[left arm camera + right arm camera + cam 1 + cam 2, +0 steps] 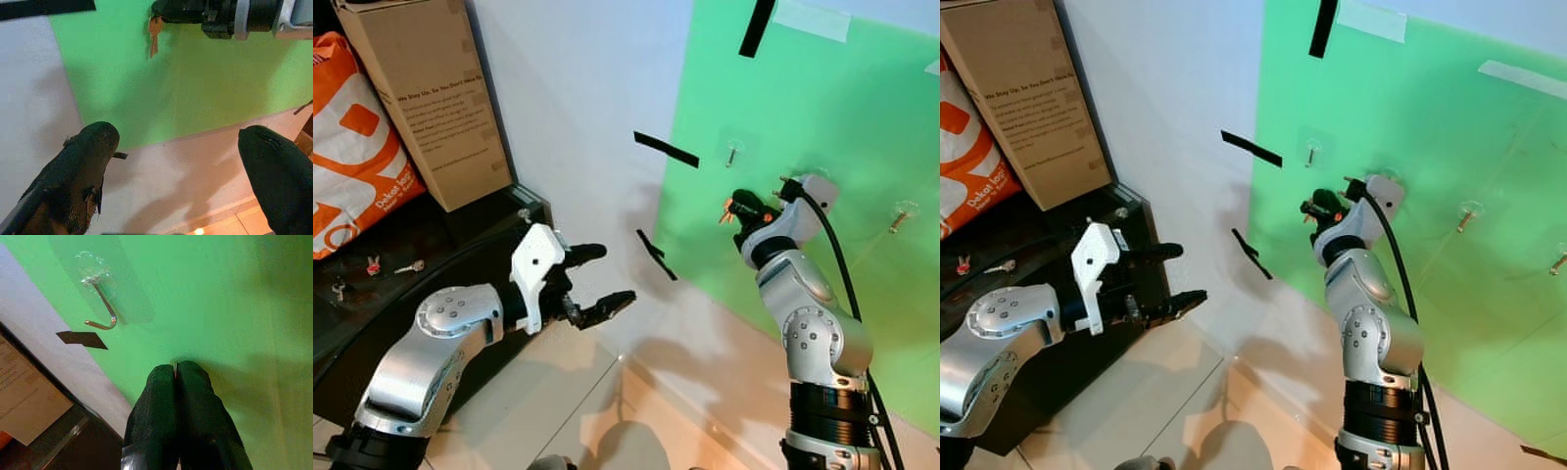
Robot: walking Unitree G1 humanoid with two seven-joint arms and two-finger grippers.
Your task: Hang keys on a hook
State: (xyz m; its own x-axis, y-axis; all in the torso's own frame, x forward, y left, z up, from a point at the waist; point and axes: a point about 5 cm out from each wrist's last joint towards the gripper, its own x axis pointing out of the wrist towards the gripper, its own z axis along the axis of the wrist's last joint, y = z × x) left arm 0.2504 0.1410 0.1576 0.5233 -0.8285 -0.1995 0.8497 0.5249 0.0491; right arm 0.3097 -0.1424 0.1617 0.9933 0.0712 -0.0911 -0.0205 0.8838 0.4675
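A green panel (822, 117) on the wall carries clear stick-on hooks, one (732, 152) at its upper left and another (901, 217) farther right. My right gripper (739, 209) is raised against the panel, just below and right of the upper-left hook. It is shut on a copper key (726, 211). In the right wrist view the key's thin edge (175, 368) shows between the closed fingertips, and the metal hook (100, 308) hangs a short way beyond them. My left gripper (597, 279) is open and holds nothing, out in front of the white wall.
A black cabinet (460, 235) stands at the left with loose keys (409, 266) on its top. A cardboard box (426, 88) and an orange bag (352, 147) lean behind them. Black tape strips (666, 149) mark the wall. Tiled floor (558, 401) lies below.
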